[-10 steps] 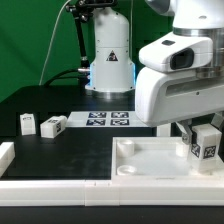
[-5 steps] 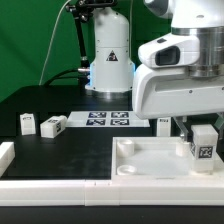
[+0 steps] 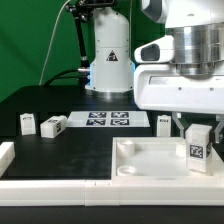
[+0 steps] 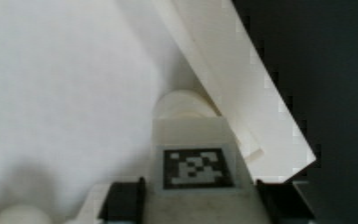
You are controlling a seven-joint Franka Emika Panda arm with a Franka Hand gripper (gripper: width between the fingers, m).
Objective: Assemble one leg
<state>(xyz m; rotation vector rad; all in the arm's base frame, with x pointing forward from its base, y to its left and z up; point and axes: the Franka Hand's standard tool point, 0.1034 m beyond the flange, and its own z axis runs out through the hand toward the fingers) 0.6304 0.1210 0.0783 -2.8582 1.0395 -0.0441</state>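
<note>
My gripper [image 3: 197, 132] is shut on a white leg [image 3: 197, 147] with a black-and-white tag and holds it upright over the right end of the large white square plate [image 3: 150, 160], close to its right rim. In the wrist view the leg [image 4: 197, 150] sits between my two dark fingers, with the plate [image 4: 60, 90] below and its raised rim [image 4: 247, 90] beside the leg. Two more legs [image 3: 27, 124] [image 3: 53, 125] lie on the black table at the exterior view's left. Another leg [image 3: 163, 124] lies behind the plate.
The marker board [image 3: 108, 119] lies flat at the back middle of the table. A white robot base [image 3: 109, 60] stands behind it. A white rail [image 3: 60, 186] runs along the table's front edge, with a white block [image 3: 5, 153] at the left.
The arm has turned about its wrist and the held leg has turned with it over the plate.
</note>
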